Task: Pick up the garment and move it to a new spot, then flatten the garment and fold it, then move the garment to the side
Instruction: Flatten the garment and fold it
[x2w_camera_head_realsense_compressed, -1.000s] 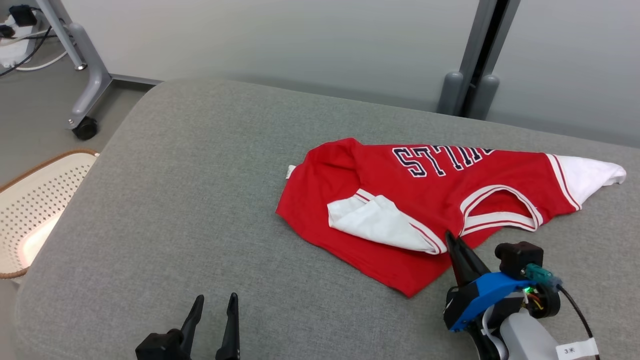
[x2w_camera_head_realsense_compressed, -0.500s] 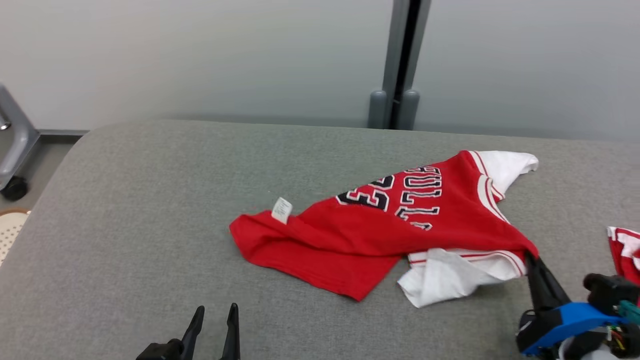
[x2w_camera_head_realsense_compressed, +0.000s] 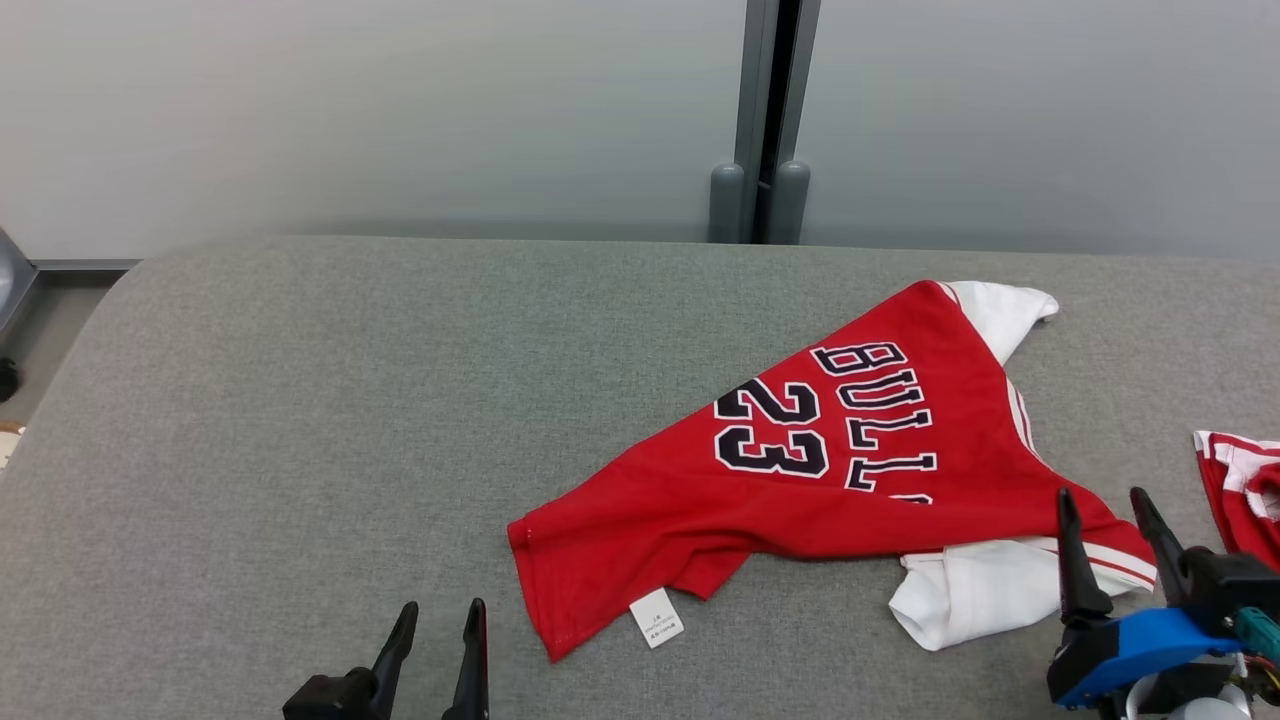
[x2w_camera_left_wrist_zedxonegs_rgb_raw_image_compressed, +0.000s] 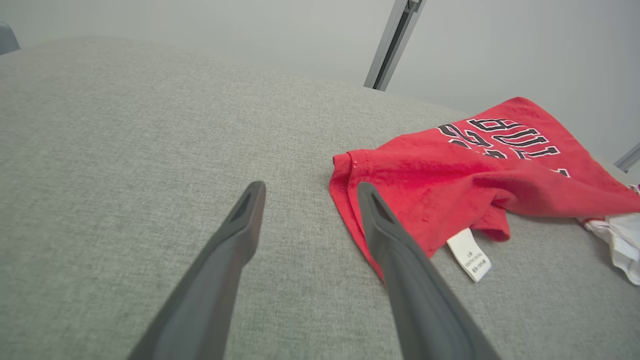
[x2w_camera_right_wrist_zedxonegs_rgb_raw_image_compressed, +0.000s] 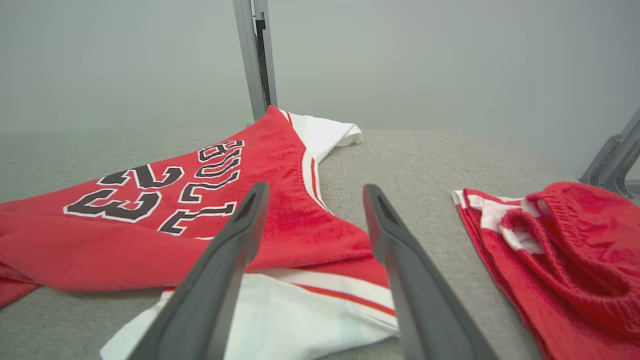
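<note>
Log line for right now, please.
garment: red short-sleeved Bulls 23 jersey, crumpled on grey fabric surface | right gripper: jaws open at its white sleeve | left gripper: jaws open, left of jersey | fold: not started

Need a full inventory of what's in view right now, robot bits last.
jersey: 1, red with white sleeves and dark "BULLS 23" lettering, rumpled on the right half of the surface
care tag: 1, white, at the jersey's near-left hem
second garment: 1, red with white trim, bunched at the far right, apart from the jersey
padded surface: 1, grey, bearing both garments
upright post: 1, grey, behind the surface
wall: 1, pale grey, background
left pincer: 1, dark fingers, open, lower left beside the jersey's hem, holding nothing
right pincer: 1, dark fingers on a blue mount, open, lower right at the jersey's near sleeve, holding nothing
</note>
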